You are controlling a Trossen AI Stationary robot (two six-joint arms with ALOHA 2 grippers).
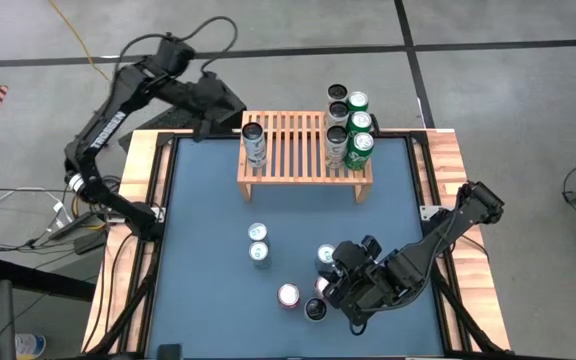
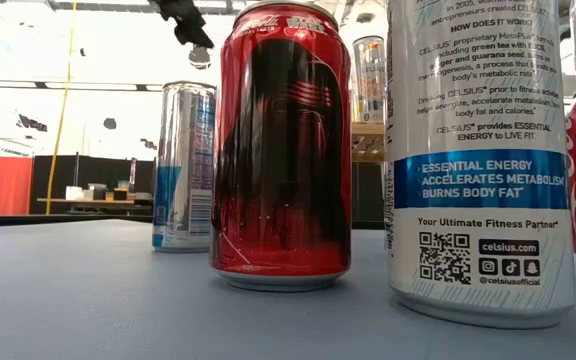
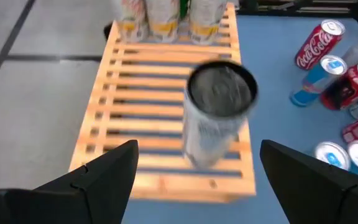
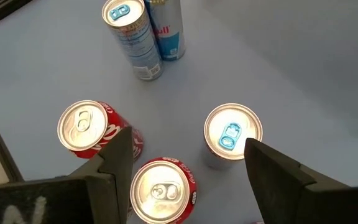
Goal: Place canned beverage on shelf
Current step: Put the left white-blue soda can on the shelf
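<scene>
At the shelf's (image 1: 305,150) left end: dark-topped can (image 1: 255,143) standing upright on the slats, left gripper (image 3: 194,171) spread wide, just clear of it.
Near the table's (image 1: 208,215) front right: right gripper (image 4: 185,165) spread above loose cans (image 4: 232,134), touching none.
</scene>
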